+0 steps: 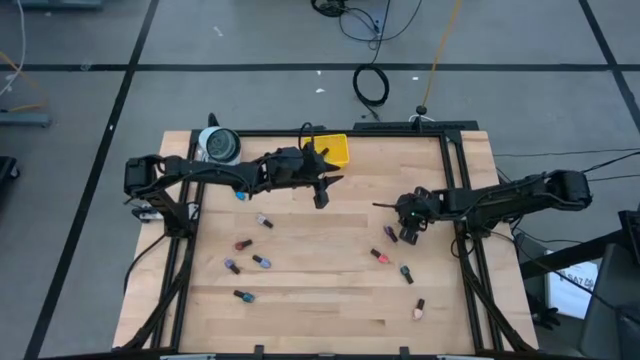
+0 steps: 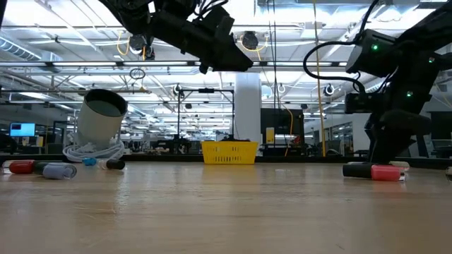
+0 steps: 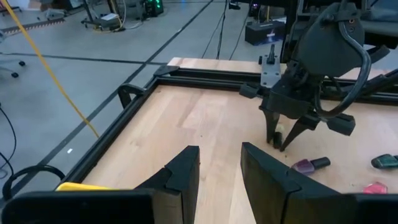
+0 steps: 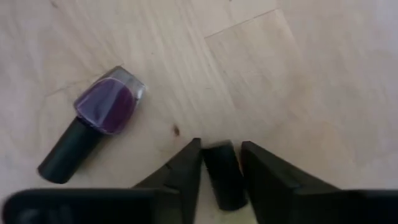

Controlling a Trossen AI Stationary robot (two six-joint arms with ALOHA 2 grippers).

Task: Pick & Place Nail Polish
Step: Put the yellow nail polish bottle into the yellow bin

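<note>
A dark-capped nail polish bottle [image 4: 224,180] is sitting between the right pincer's [image 1: 407,232] fingers, which are closing on its cap at the bench's [image 1: 330,300] three o'clock. The purple bottle [image 4: 93,124] is lying just beside it. The left pincer [image 1: 321,195] is hovering partly parted, empty, near the yellow tray [image 1: 336,150] at twelve. Most bottles are lying unplaced.

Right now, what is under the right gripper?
Under the right gripper, the dark cap of a nail polish bottle sits between the fingers on the wooden table. Its coloured body is hidden. A purple bottle lies beside it, untouched.
</note>
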